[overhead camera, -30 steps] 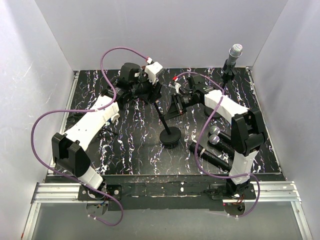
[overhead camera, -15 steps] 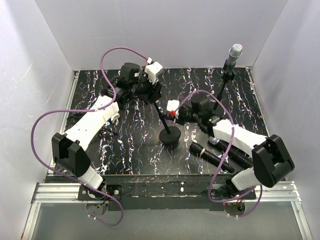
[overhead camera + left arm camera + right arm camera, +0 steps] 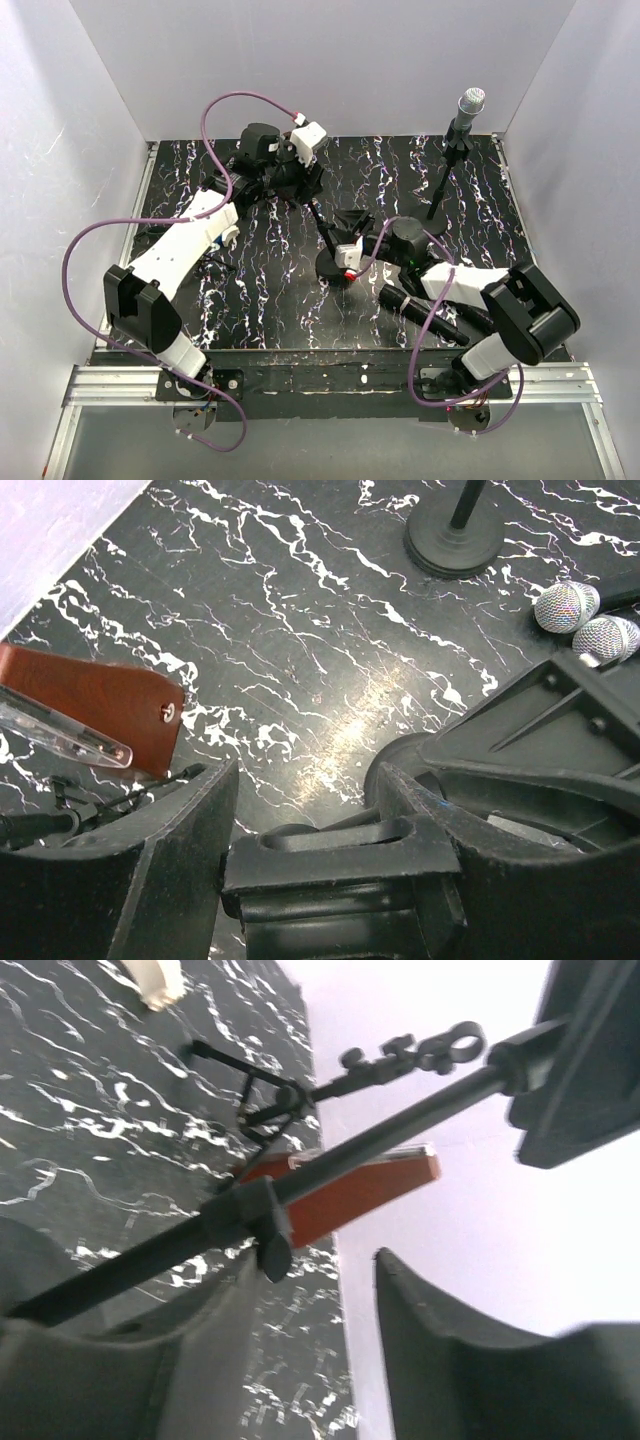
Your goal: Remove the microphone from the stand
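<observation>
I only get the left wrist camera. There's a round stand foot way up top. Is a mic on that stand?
Observer: Yes. From above, a mic sits atop that far stand.
Operator: Is the right pincer open?
Observer: Yes. Its own camera shows the right pincer open, beside the pole of the near stand.
Operator: Is that pole straight up?
Observer: No. From above, it slants left from its base up to the left pincer.
</observation>
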### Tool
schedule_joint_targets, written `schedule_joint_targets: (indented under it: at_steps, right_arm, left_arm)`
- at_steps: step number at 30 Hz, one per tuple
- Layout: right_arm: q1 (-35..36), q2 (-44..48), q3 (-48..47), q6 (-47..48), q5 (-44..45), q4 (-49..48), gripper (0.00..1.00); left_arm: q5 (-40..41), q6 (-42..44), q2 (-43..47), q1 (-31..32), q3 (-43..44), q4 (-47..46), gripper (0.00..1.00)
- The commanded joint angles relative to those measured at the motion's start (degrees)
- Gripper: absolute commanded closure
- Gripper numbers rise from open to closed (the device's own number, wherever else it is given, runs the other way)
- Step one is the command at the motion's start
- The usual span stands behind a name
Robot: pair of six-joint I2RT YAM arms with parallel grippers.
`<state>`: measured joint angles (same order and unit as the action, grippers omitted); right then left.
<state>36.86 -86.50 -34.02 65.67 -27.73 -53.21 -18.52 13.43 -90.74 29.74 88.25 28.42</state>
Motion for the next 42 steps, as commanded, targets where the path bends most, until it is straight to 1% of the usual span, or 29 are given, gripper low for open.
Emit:
schedule_joint_targets:
  at_steps: [1,2,7,10,12,15,18,21,25,28,33,35,39,41,42]
  right_arm:
    - [-0.47,7.38,-0.79,1.14,5.04,-2.97,0.40]
    - [-0.74,8.62,-0.35,-1.31,6.53,-2.34,0.37]
    - [-2.49,13.54,-1.83,-14.05,15.84,6.87,0.37]
    - [-3.90,14.78,-4.29,-21.44,22.69,11.71,0.37]
    - [-5.04,15.83,-5.61,-26.80,24.99,15.57,0.37]
    - [-6.19,17.24,-6.41,-29.54,23.78,21.64,0.37]
    - [-6.45,18.73,-5.36,-31.48,22.81,23.67,0.36]
    - [-6.54,19.87,-5.61,-34.72,21.84,27.18,0.36]
    - [-6.72,21.19,-7.11,-39.38,22.80,32.54,0.36]
    - [-6.89,23.74,-8.25,-40.97,24.20,36.85,0.36]
    - [-7.24,29.97,-8.26,-41.59,26.58,41.42,0.36]
    - [-7.51,31.91,-8.34,-42.11,27.46,43.71,0.36]
    - [-8.47,34.73,-9.22,-44.57,27.37,49.77,0.36]
    - [-9.08,35.69,-9.83,-46.59,27.46,52.58,0.34]
    - [-9.26,35.96,-10.19,-47.55,27.46,54.68,0.34]
  left_arm:
    - [-1.69,2.73,-0.23,0.67,4.30,0.40,0.45]
    - [-1.60,4.05,-0.58,0.67,5.08,0.40,0.45]
    - [-1.69,9.76,-3.12,0.76,9.65,0.75,0.45]
    - [-2.30,12.92,-4.88,0.76,12.29,1.63,0.45]
    - [-2.31,15.47,-5.85,0.85,13.79,2.42,0.45]
    - [-1.78,17.77,-6.99,1.02,15.55,2.95,0.45]
    - [-1.78,18.04,-7.78,1.11,17.04,3.39,0.46]
    - [-2.04,16.28,-8.05,1.29,17.14,3.65,0.47]
    - [-2.92,13.82,-7.53,1.90,16.17,3.83,0.48]
    - [-4.32,12.85,-6.91,3.39,16.16,4.01,0.48]
    - [-7.40,10.31,-7.35,6.47,17.75,4.79,0.47]
    - [-8.19,9.07,-7.61,7.52,17.75,5.06,0.43]
    - [-8.98,7.41,-7.26,9.11,16.87,5.24,0.29]
    - [-9.69,6.00,-7.52,9.55,17.74,5.41,0.22]
    - [-10.30,4.95,-7.78,9.72,18.79,5.15,0.20]
